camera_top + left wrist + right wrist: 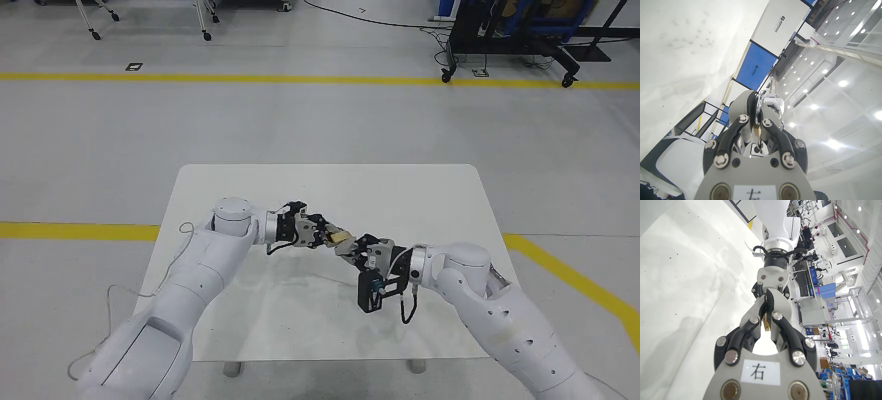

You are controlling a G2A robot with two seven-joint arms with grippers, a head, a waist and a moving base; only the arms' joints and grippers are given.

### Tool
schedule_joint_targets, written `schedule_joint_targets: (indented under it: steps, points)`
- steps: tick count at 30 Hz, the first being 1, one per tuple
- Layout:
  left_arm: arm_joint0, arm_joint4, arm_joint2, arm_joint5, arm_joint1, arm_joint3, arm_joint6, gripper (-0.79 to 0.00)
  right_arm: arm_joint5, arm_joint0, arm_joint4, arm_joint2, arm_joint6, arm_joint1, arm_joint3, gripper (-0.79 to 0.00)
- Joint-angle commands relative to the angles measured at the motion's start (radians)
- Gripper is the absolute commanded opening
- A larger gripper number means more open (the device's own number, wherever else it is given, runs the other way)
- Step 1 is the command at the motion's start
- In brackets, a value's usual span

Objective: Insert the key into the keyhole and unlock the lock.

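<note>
Both arms meet above the middle of the white table [420, 195]. My left gripper [318, 233] is shut on the small brass lock [341, 238]. In the left wrist view the lock's brass body [757, 131] sits between the fingers of the left gripper [758, 107], and a silver ring-shaped part [760, 102] shows at the tips. My right gripper [358, 250] faces it tip to tip. It [766, 302] is shut on a flat brass key [766, 326], whose end sticks back toward the palm. The key's tip and the keyhole are hidden by the fingers.
The left arm's wrist [776, 261] stands right behind the right gripper's fingertips. The tabletop around the arms is bare, with free room on all sides. A yellow floor line [300, 78] and a dark wheeled frame [510, 45] lie far beyond the table.
</note>
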Motion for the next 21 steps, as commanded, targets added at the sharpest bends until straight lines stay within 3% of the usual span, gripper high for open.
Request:
schedule_joint_targets:
  steps: [1, 13, 21]
  points:
    - [-0.001, 0.003, 0.003, 0.003, -0.001, 0.002, -0.004, -0.785, 0.002, -0.001, 0.005, 0.004, -0.008, 0.002, 0.0, -0.785]
    - [-0.004, -0.026, -0.015, -0.038, 0.0, 0.011, -0.037, -0.785, 0.064, -0.045, 0.082, 0.066, -0.254, 0.023, -0.027, -0.785]
    - [-0.004, -0.105, -0.021, 0.026, -0.004, 0.032, -0.213, -0.785, 0.092, -0.05, 0.114, 0.065, -0.487, 0.034, 0.021, -0.785]
